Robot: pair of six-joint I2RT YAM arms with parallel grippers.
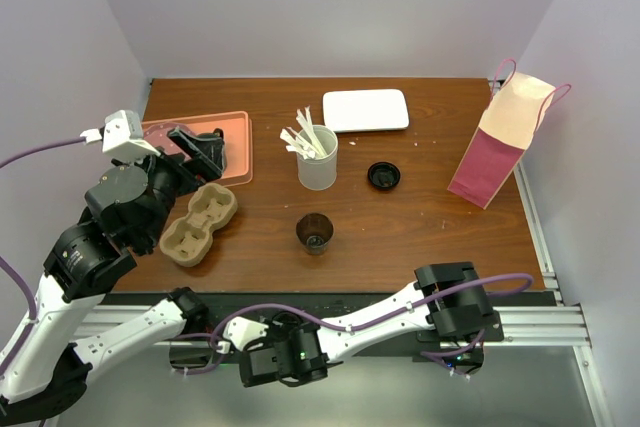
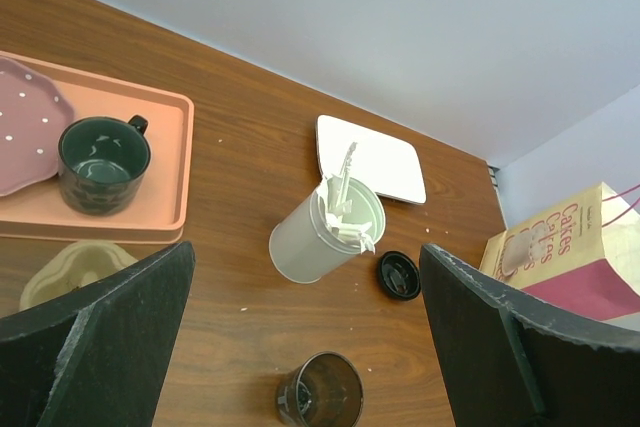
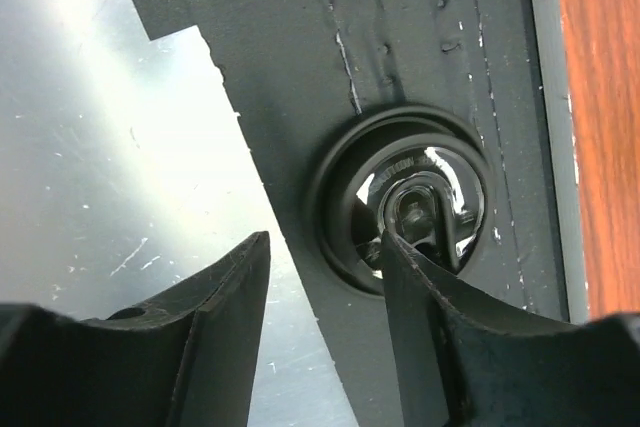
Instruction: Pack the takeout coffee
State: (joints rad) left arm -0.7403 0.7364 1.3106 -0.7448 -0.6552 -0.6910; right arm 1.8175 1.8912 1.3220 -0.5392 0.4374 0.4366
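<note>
The takeout coffee (image 1: 315,233) is a small dark cup standing upright mid-table with its top uncovered. Its round black lid (image 1: 384,175) lies apart on the wood to the right. In the left wrist view the takeout coffee (image 2: 320,392) sits low between my fingers and the lid (image 2: 399,275) lies further right. My left gripper (image 1: 205,150) hovers open over the salmon tray's near edge, left of the cup, holding nothing. My right gripper (image 1: 255,367) is folded below the table's near edge. In its wrist view, the right gripper (image 3: 323,247) has its jaws apart over metal with nothing between them.
A white cup of stirrers (image 1: 318,157) stands behind the coffee. A brown pulp cup carrier (image 1: 199,224) lies at the left. The salmon tray (image 2: 170,167) holds a dark mug (image 2: 103,162) and a pink plate (image 2: 25,122). A white plate (image 1: 365,110) lies at the back and a pink paper bag (image 1: 505,142) stands right.
</note>
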